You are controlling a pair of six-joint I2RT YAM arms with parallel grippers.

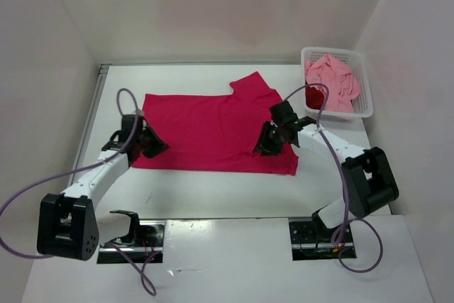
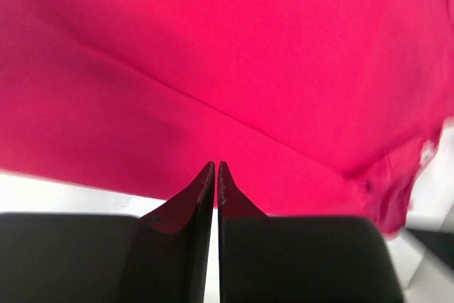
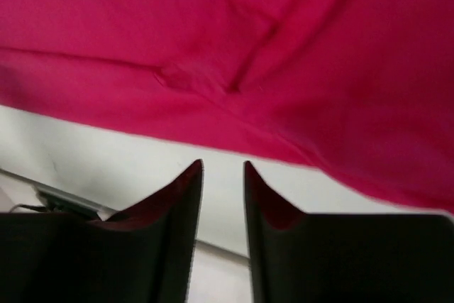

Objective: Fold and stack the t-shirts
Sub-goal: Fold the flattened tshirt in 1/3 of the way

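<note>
Covering most of the overhead view, the white table [image 1: 213, 196] holds the magenta shirt [image 1: 206, 129]. It lies spread flat across the middle, with 1 sleeve pointing toward the far edge. Its long near edge runs roughly parallel to the table's front.

The left arm [image 1: 92, 175] reaches in from the near left corner to the shirt's left end. The right arm [image 1: 347, 161] bends in from the right, over the shirt's right part.

The basket [image 1: 367, 101], white mesh, stands in the far right corner, well apart from the magenta shirt. Inside it the pink shirt [image 1: 335, 79] lies bunched up and fills most of the space. The crimson shirt [image 1: 314, 96] shows as a dark patch at the basket's near left end, beside the pink one.

The left claw [image 1: 162, 147] sits at the shirt's left edge. In its wrist view the left claw [image 2: 216, 168] is pressed together, with only a hairline slit between the 2 fingers [image 2: 191, 207]. The tips show against magenta cloth just past the shirt's edge; whether they touch it I cannot tell.

The right claw [image 1: 259, 150] is above the shirt's near right part. In its wrist view the right claw [image 3: 223, 169] is spread a little, with bare table showing through the gap and nothing held. Its tips are near the shirt's creased edge [image 3: 213, 90].
</note>
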